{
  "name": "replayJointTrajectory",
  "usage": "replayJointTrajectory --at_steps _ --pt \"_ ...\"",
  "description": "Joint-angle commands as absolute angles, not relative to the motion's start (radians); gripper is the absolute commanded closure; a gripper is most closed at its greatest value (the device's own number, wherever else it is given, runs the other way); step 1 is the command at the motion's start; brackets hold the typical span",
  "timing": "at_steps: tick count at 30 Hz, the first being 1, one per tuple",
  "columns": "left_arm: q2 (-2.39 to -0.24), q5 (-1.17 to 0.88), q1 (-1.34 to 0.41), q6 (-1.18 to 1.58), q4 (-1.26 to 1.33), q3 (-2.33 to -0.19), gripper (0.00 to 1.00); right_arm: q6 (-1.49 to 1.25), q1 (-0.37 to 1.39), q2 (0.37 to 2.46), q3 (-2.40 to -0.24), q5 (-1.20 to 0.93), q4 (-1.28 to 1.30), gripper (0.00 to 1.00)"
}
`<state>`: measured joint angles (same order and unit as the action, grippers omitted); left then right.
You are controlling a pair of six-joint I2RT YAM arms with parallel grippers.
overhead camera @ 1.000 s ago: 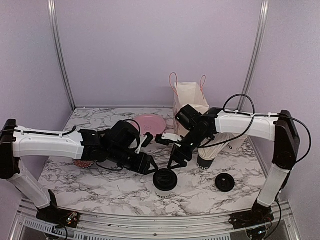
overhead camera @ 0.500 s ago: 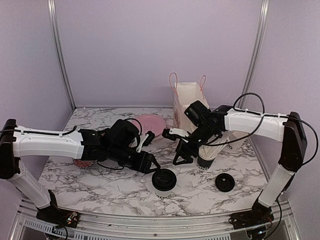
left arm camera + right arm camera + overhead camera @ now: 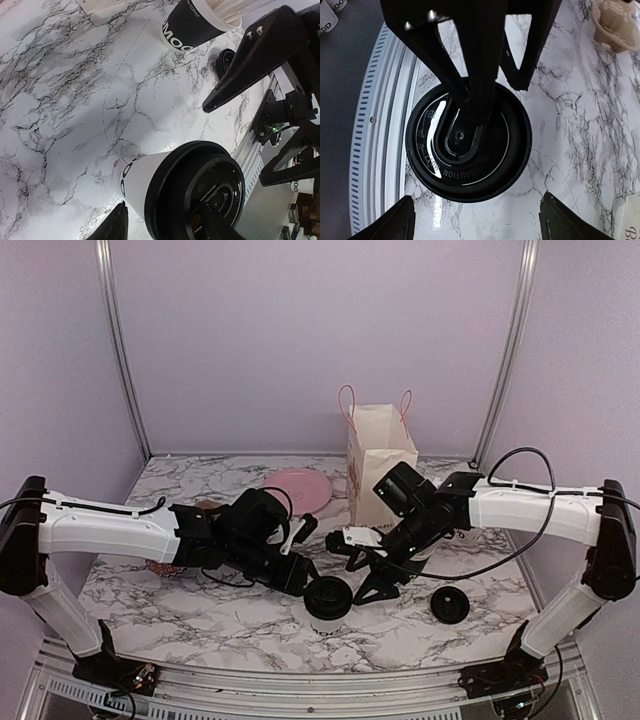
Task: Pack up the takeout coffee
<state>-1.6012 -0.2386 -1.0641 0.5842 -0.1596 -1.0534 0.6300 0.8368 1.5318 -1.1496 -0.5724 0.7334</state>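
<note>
Top external view — where does the takeout cup (image 3: 328,602) stand?

Upright on the worktop (image 3: 200,615), black lid on, about midway between left and right and close to the near edge. The slotted rail (image 3: 372,150) runs just past it on the near side.

And the arms?

From the left comes the left pincer (image 3: 306,576), jaws partly apart, tips at the cup's far-left rim. In the right wrist view one of its fingers ends over the middle of the lid and the other by the rim, so no grasp shows. Just right of the cup and above it hangs the right pincer (image 3: 367,578), jaws spread wide and holding nothing. Its fingers (image 3: 400,222) sit in the two lower corners of its own view, with the whole lid between them, lower down.

Room around the cup?

Tight on the far side, where the two pincers come close together. To the near left, bare marble runs to the edge. On the right a loose black lid (image 3: 449,604) lies flat, apart from the cup, near the same edge. The left wrist view shows the black cup of straws (image 3: 192,27) past the right pincer. The paper bag (image 3: 380,455) stands upright at the far side, right of centre and well apart from the cup, with a pink plate (image 3: 298,487) to its left.
</note>
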Motion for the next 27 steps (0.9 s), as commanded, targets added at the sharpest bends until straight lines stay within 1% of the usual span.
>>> replayJointTrajectory --at_steps 1,7,12,14,21,27 --pt "-1.587 -0.231 -1.066 0.612 -0.137 -1.036 0.51 0.632 0.877 1.562 -1.150 -0.498 0.660 0.17" --pt "-1.527 -0.191 -1.072 0.653 -0.126 -0.988 0.52 0.579 0.878 1.631 -1.204 -0.375 0.601 0.18" --pt "-1.460 -0.128 -1.074 0.682 -0.127 -0.944 0.52 0.551 0.835 1.707 -1.266 -0.357 0.575 0.19" --pt "-1.438 -0.091 -1.074 0.700 -0.134 -0.926 0.48 0.531 0.817 1.739 -1.307 -0.372 0.570 0.19" --pt "-1.403 -0.018 -1.073 0.737 -0.177 -0.908 0.41 0.517 0.798 1.861 -1.462 -0.395 0.584 0.20" --pt "-1.391 0.056 -1.071 0.750 -0.253 -0.912 0.39 0.519 0.776 1.871 -1.485 -0.386 0.606 0.20"
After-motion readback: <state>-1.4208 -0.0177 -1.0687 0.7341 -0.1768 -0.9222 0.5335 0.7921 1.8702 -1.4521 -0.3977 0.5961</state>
